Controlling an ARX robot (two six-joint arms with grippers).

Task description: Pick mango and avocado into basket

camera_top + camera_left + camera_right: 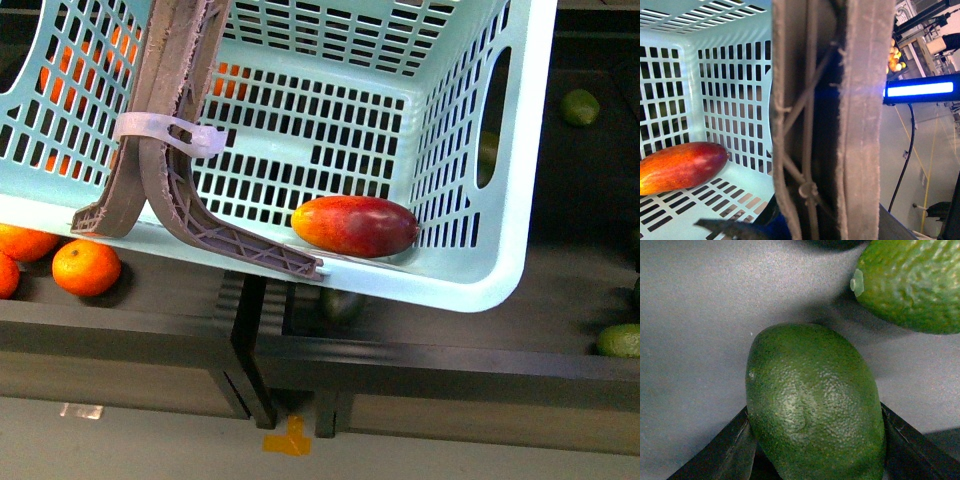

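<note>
The light teal basket (470,290) hangs tilted over the shelves and fills the upper front view. The red and orange mango (356,226) lies on its slotted floor, in the near right corner. My left gripper (810,220) is shut on the brown-grey handle (860,125), which fills that wrist view; the mango (680,167) shows beside it. The handle (170,150) carries a white zip tie. My right gripper (815,460) is shut on the dark green avocado (812,420), with a black finger (715,455) on each side, just above a grey surface. Neither arm shows in the front view.
A second avocado (910,285) lies close to the held one. Oranges (86,267) sit on the left shelf below the basket. More avocados (579,106) lie on the dark right shelf, one (340,303) under the basket. The black shelf edge (400,365) runs along the front.
</note>
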